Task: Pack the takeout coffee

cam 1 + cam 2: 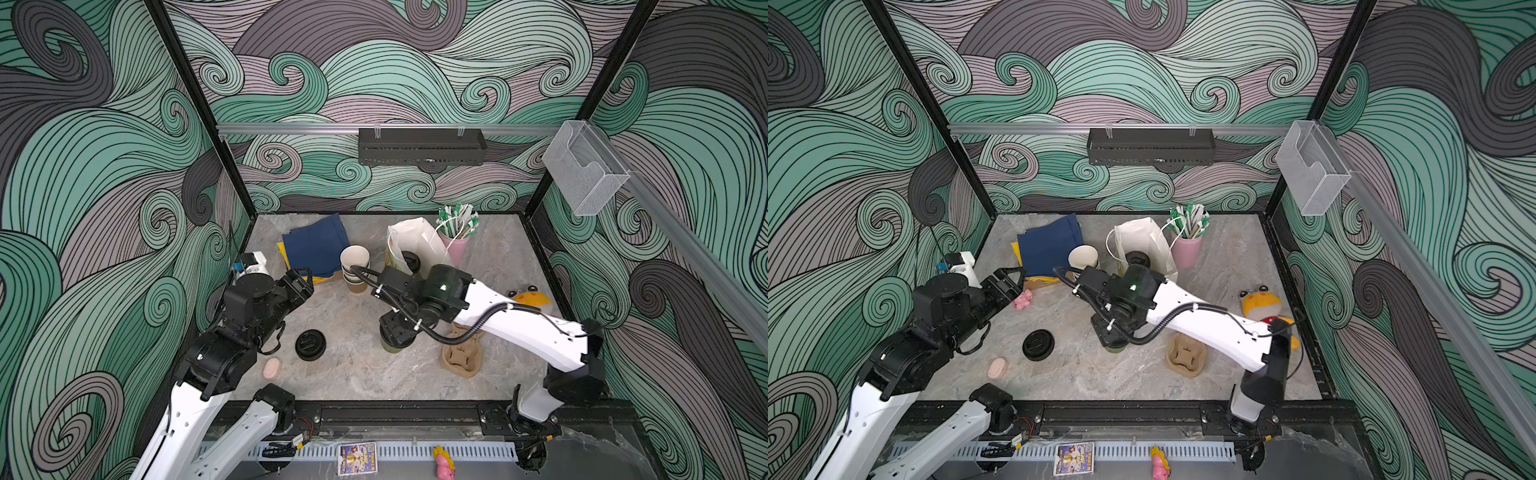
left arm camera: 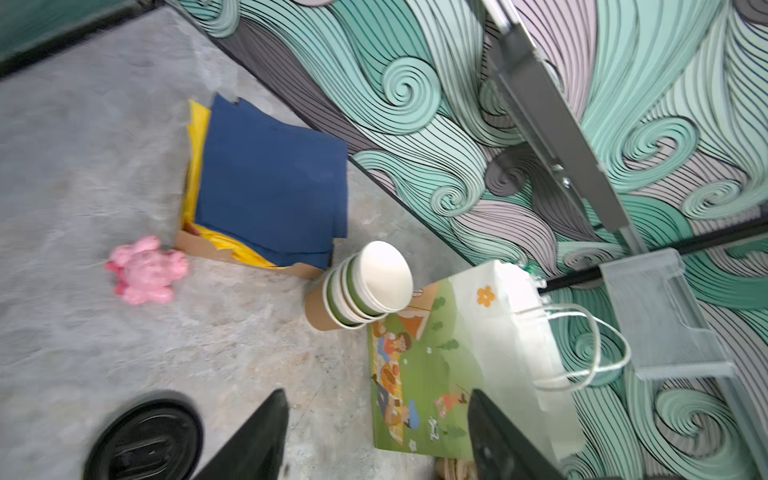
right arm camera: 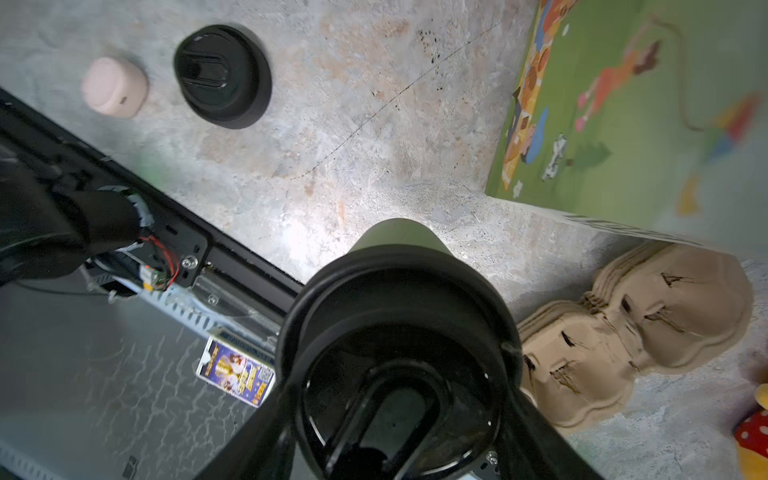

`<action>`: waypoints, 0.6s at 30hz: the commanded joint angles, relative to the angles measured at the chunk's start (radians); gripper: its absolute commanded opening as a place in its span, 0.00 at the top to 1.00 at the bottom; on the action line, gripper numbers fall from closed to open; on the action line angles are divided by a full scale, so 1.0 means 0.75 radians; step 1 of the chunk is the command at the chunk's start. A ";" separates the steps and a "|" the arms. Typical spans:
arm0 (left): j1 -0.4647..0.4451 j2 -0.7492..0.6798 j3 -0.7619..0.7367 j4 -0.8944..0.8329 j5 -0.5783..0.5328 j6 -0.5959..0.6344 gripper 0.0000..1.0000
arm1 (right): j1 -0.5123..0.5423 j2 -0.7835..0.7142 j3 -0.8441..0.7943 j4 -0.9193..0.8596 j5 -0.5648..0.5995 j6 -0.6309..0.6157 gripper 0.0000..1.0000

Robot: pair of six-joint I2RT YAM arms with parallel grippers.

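The table [image 1: 353, 382] is grey stone, with swirly green walls all round. A white paper bag [image 1: 409, 239] stands at the back. One cup with a black lid [image 1: 411, 261] looks to be inside the bag already. The other cup [image 1: 390, 345] is held up off the table in front of the bag with its lid on. The right gripper [image 1: 397, 332] sits over it, jaws round the lid. They grip it. The left gripper [image 1: 301, 279], well to the side of the bag, is spread wide and holds nothing. I think half the job is done. This cup must go in the bag too.
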 commanded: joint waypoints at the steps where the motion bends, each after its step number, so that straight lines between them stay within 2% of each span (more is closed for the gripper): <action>1: 0.009 0.054 -0.009 0.273 0.279 0.082 0.29 | -0.004 -0.116 -0.059 -0.106 -0.029 -0.104 0.33; 6: 0.004 0.236 0.100 0.389 0.616 0.095 0.30 | -0.051 -0.328 -0.135 -0.146 -0.052 -0.159 0.33; 9: -0.012 0.317 0.175 0.420 0.735 0.107 0.30 | -0.098 -0.416 -0.107 -0.210 -0.063 -0.166 0.33; 15: -0.082 0.401 0.242 0.466 0.744 0.104 0.29 | -0.194 -0.446 0.084 -0.353 -0.035 -0.148 0.35; 18: -0.136 0.440 0.258 0.462 0.661 0.069 0.29 | -0.250 -0.386 0.241 -0.426 -0.011 -0.149 0.36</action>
